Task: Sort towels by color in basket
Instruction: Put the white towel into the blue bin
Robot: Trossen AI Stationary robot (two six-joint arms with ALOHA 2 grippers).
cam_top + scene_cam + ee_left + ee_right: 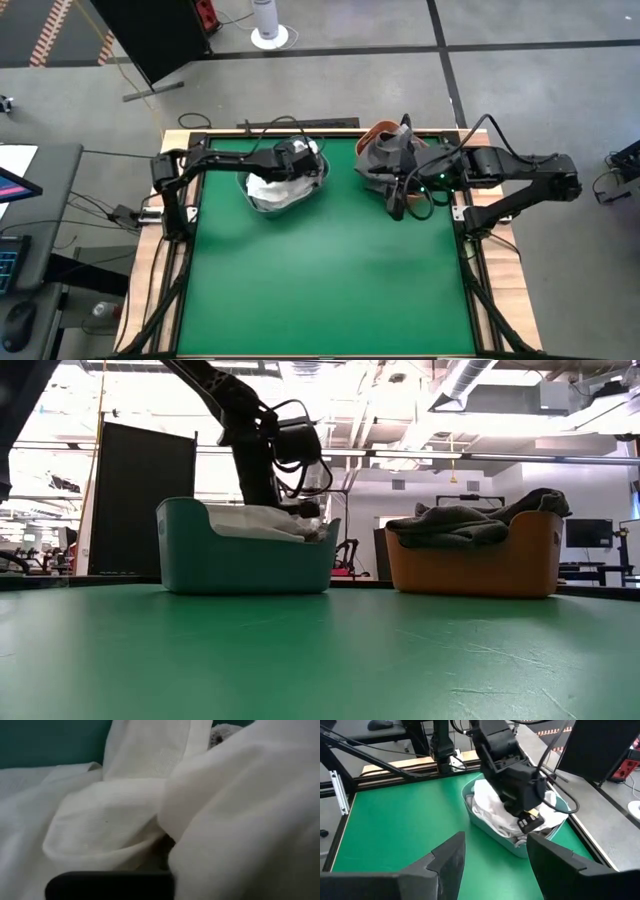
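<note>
left claw (pixel 522 817) buried in white towels (pixel 490 805)

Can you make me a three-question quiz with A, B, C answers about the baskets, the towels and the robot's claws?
1. Where is the left gripper?
A. Down in the teal basket among the white towels
B. Over the orange basket
C. Resting on the bare green table

2. What colour are the towels piled in the orange basket?
A. White
B. Dark grey
C. Rust-orange

3. How do the right gripper's fingers stand?
A. Shut on a towel
B. Open, with nothing between them
C. Shut and empty

Answers:
1. A, as the right wrist view shows the left arm reaching down into the teal basket's white cloth.
2. B, as the low view shows dark grey cloth heaped above the orange rim.
3. B, as the right wrist view shows nothing held in the gap between its two dark fingers.
</note>
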